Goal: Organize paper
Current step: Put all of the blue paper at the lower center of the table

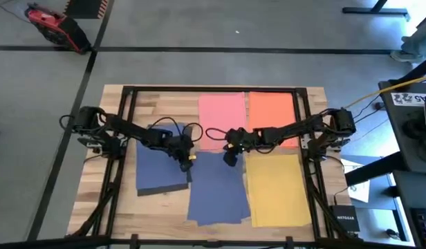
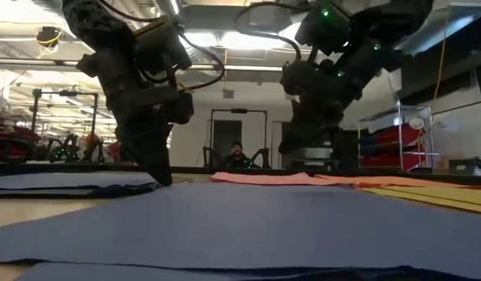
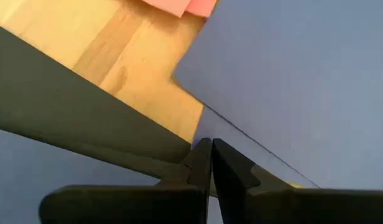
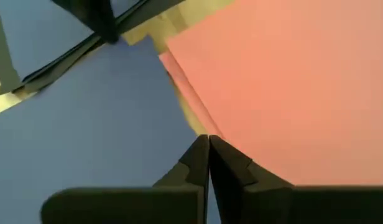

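- Five coloured sheets lie on the wooden table [image 1: 123,104]: pink sheet [image 1: 222,119] and orange sheet [image 1: 272,114] side by side along the far edge, yellow sheet [image 1: 279,190] toward the near right corner, blue sheet [image 1: 218,194] near the middle, and another blue sheet [image 1: 158,171] to its left.
- The left gripper [image 1: 187,162] sits low at the left blue sheet's right edge, fingers pressed together with nothing visibly between them.
- The right gripper [image 1: 229,155] hovers where pink meets blue, its fingers also closed and empty.
- To my eye the next step is dragging or pinching an edge; a fingertip should press flat near a corner and slide slowly, so neighbouring sheets do not ride along or buckle.
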Controlling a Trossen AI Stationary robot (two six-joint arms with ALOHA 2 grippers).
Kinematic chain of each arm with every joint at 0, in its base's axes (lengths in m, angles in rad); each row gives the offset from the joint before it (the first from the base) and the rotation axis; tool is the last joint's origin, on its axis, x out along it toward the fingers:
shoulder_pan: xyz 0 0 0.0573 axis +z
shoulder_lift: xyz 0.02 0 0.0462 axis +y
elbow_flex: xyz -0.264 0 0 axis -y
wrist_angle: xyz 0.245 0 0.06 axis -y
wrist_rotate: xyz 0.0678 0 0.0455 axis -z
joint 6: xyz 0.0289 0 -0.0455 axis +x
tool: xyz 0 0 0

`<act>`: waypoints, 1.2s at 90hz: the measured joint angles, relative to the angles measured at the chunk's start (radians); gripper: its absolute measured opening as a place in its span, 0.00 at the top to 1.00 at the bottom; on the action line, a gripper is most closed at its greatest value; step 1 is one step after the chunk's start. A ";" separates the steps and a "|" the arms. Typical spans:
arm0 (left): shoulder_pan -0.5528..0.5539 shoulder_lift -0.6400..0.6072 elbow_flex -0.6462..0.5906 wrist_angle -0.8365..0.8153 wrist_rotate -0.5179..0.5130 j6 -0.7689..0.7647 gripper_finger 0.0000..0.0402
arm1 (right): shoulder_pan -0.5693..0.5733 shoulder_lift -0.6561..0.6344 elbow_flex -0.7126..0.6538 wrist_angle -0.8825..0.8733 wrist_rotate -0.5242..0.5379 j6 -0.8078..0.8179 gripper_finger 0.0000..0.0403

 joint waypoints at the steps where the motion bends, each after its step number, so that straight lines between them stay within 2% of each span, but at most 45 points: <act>1: -0.001 0.000 0.000 -0.003 0.000 0.000 1.00 | 0.000 0.000 0.000 0.000 0.000 -0.001 1.00; 40: 0.035 -0.043 -0.004 -0.114 -0.009 0.056 1.00 | 0.003 0.000 0.000 -0.010 -0.001 -0.013 1.00; 55: 0.051 -0.089 -0.009 -0.134 -0.026 0.028 1.00 | 0.004 0.000 0.000 -0.018 -0.116 -0.012 1.00; 83: 0.020 -0.087 -0.022 -0.122 -0.023 0.020 1.00 | 0.022 -0.001 0.000 -0.266 -0.034 0.107 1.00; 108: 0.023 -0.088 -0.029 -0.109 -0.023 0.015 1.00 | 0.050 0.037 0.000 -0.284 -0.040 0.142 1.00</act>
